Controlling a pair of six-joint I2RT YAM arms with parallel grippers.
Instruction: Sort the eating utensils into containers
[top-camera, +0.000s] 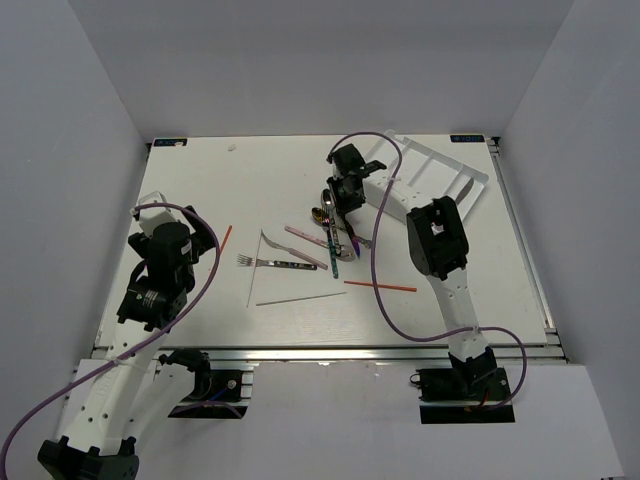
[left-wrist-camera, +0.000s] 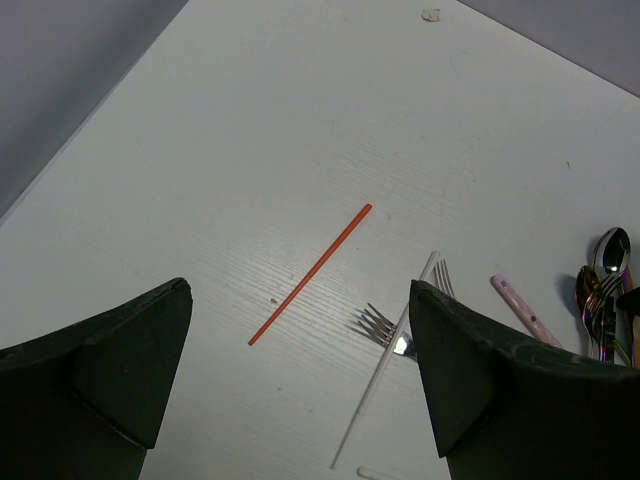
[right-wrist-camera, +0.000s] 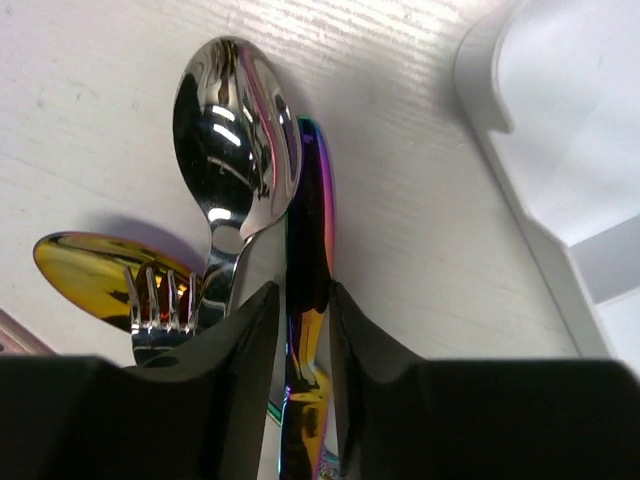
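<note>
**Iridescent Piece Pinched Beside the Tray — Lift Not Yet Made**

The picking step is judged to be in hand. The right gripper (right-wrist-camera: 305, 290) is set down over a cluster of cutlery lying on the table just to the left of the white tray (top-camera: 440, 165). Its jaws are drawn narrow on an iridescent purple utensil (right-wrist-camera: 310, 200), one pad against each flank. How firm the hold is cannot be told.

The piece is slim and mirror-bright, shading from violet to gold, and it is seen edge-on. A silver spoon (right-wrist-camera: 235, 130) is pressed against it on the side away from the tray. A gold spoon (right-wrist-camera: 85, 275) and a fork's tines (right-wrist-camera: 155, 300) are found further out.

A straight lift is called for next, so that the neighbours are not dragged along, then a short carry across into one compartment.

The left gripper (left-wrist-camera: 300, 290) is held wide and empty — well apart from the tray, above a red chopstick (left-wrist-camera: 310, 275).
</note>
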